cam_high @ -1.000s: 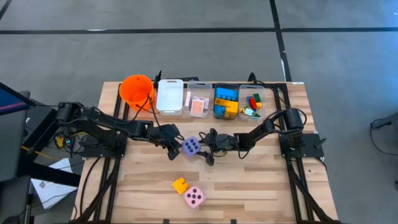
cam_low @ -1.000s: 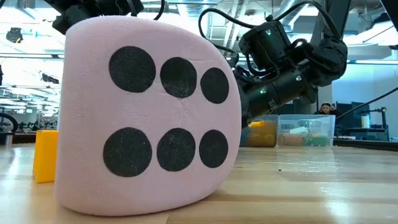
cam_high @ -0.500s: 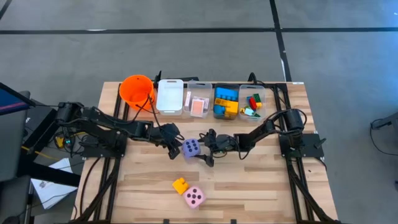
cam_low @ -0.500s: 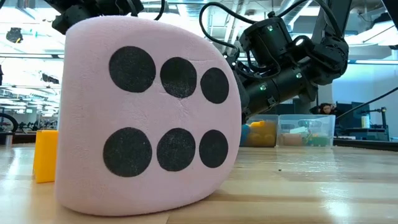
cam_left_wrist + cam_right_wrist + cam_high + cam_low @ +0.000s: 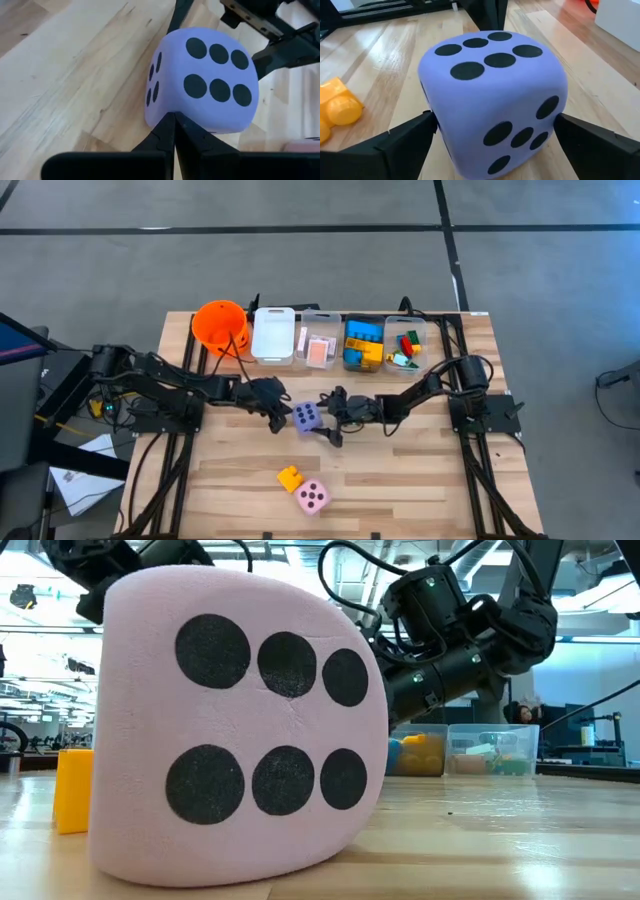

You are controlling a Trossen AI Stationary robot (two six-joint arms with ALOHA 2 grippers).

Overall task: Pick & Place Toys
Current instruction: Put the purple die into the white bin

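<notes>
In front of the card bin [image 5: 320,348], the purple die [image 5: 307,417] sits square on the table, 6 dots upward, no long axis. My right gripper [image 5: 325,424] straddles it, spread wide, released; my left gripper [image 5: 277,419], pinched closed, noses against its other side.
</notes>
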